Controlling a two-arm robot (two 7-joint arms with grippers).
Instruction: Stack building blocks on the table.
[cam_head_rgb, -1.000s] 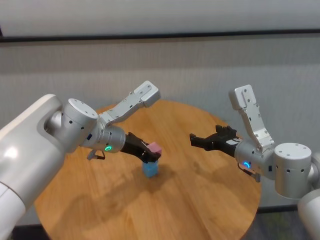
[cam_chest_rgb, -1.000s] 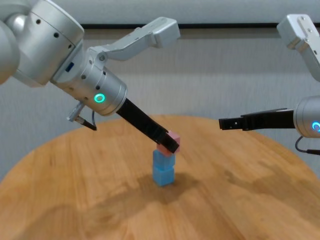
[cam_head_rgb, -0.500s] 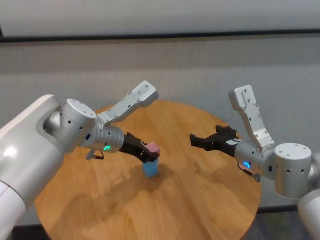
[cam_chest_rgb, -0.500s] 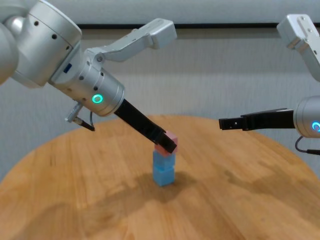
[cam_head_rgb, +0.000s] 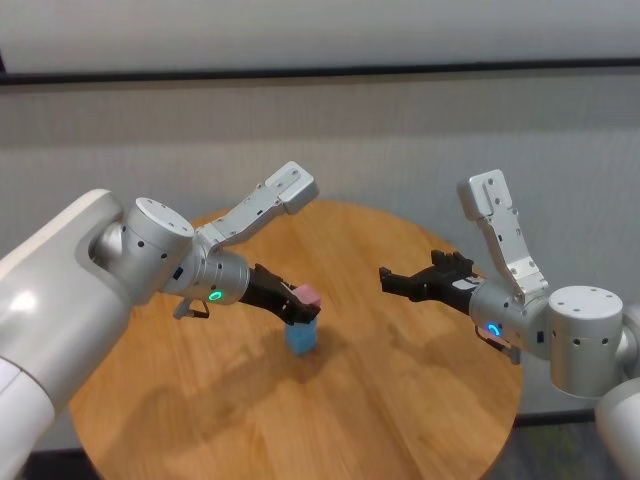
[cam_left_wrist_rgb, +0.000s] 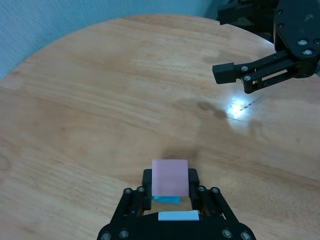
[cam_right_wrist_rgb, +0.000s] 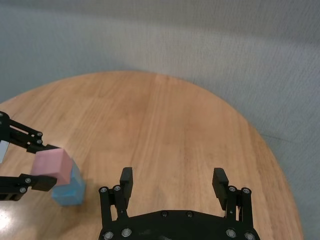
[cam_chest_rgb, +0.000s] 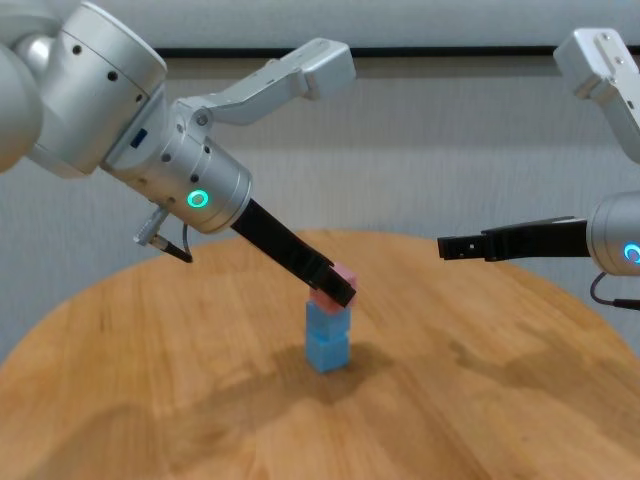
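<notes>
Two light blue cubes (cam_chest_rgb: 327, 335) stand stacked one on the other near the middle of the round wooden table (cam_chest_rgb: 500, 400). My left gripper (cam_chest_rgb: 335, 290) is opening around the pink cube (cam_chest_rgb: 343, 273), slightly tilted, right at the top of the blue stack; I cannot tell whether they touch. The pink cube also shows in the head view (cam_head_rgb: 309, 296) over the blue stack (cam_head_rgb: 302, 337), and in the left wrist view (cam_left_wrist_rgb: 170, 176). My right gripper (cam_head_rgb: 385, 277) is open and empty, hovering above the table's right side, well apart from the stack.
The table's top (cam_head_rgb: 400, 390) is bare wood around the stack. A grey wall stands behind the table's far edge. My right gripper (cam_left_wrist_rgb: 225, 72) shows far off in the left wrist view.
Nearly nothing. The left arm has wavered slightly and its gripper is opening around the pink cube over the blue stack. The right arm has not moved.
</notes>
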